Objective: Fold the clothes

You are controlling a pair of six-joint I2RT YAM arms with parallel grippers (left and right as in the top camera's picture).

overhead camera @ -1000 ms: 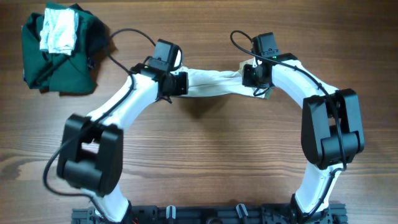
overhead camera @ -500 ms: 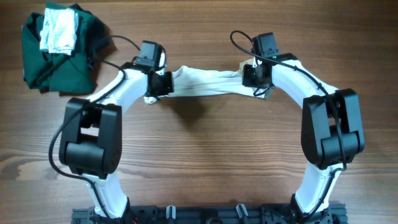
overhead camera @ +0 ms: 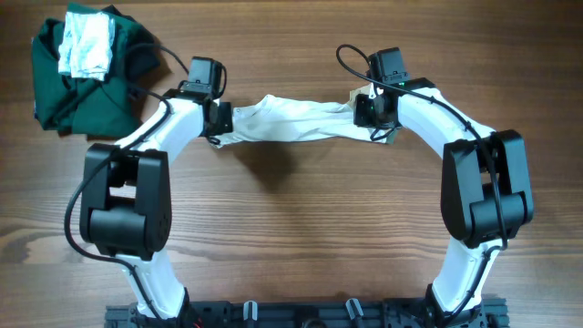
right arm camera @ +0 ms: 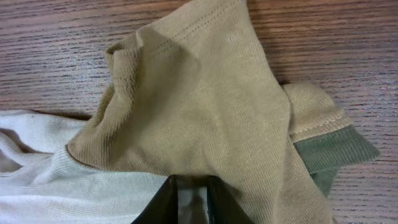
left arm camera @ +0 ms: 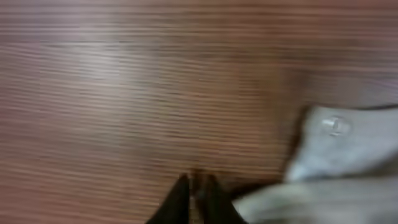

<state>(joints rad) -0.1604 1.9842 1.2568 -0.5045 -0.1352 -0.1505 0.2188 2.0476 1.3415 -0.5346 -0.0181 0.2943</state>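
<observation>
Clothes (overhead camera: 291,120) are drawn out as one long cream band across the upper middle of the table (overhead camera: 301,228), stretched between both arms. No fold is visible on it; the garment is only pulled long, so I judge that the folding itself is all left to do. The right gripper (right arm camera: 189,194) is part open at the edge of the khaki-tan part, and the green trim (right arm camera: 336,152) lies just beside. The left gripper (left arm camera: 196,190) has its fingers almost together at the cream end, but the blur hides whether cloth is pinched. The dark green garment (overhead camera: 86,87) lies well apart, at the far left corner.
</observation>
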